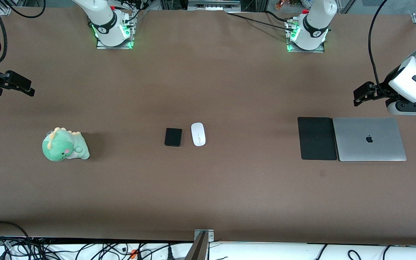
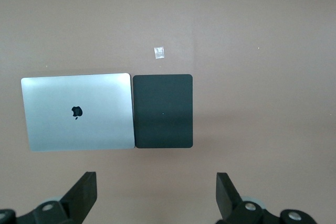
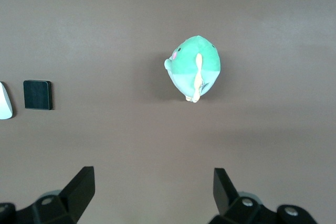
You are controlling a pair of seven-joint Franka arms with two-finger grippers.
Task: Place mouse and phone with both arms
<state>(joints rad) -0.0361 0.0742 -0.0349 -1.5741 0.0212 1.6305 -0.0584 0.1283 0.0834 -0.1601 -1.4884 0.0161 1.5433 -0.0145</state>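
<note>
I have both arms parked wide, and neither has started on the task. The left tool [image 1: 360, 94] hangs over bare worktop [image 1: 208, 187] at its own arm's end, fingers spread wide and holding nothing; in its wrist view the mouse pad [image 2: 163, 111] and the closed laptop [image 2: 77, 112] lie edge to edge just ahead of the fingertips. I judge that pad to be the sensible home for the mouse. The right tool [image 1: 20, 86] hangs over the other end of the worktop, also wide open and empty, with the green dinosaur plush [image 3: 195, 66] ahead of it.

The mouse [image 1: 198, 134] and the phone [image 1: 173, 137] lie flat, side by side and not quite touching, at the middle of the worktop, well apart from either tool. The mouse lies on the left tool's side and the phone on the right tool's, so each arm has its own pickup without crossing.

No container, tray or box is in view; everything rests directly on the worktop.
</note>
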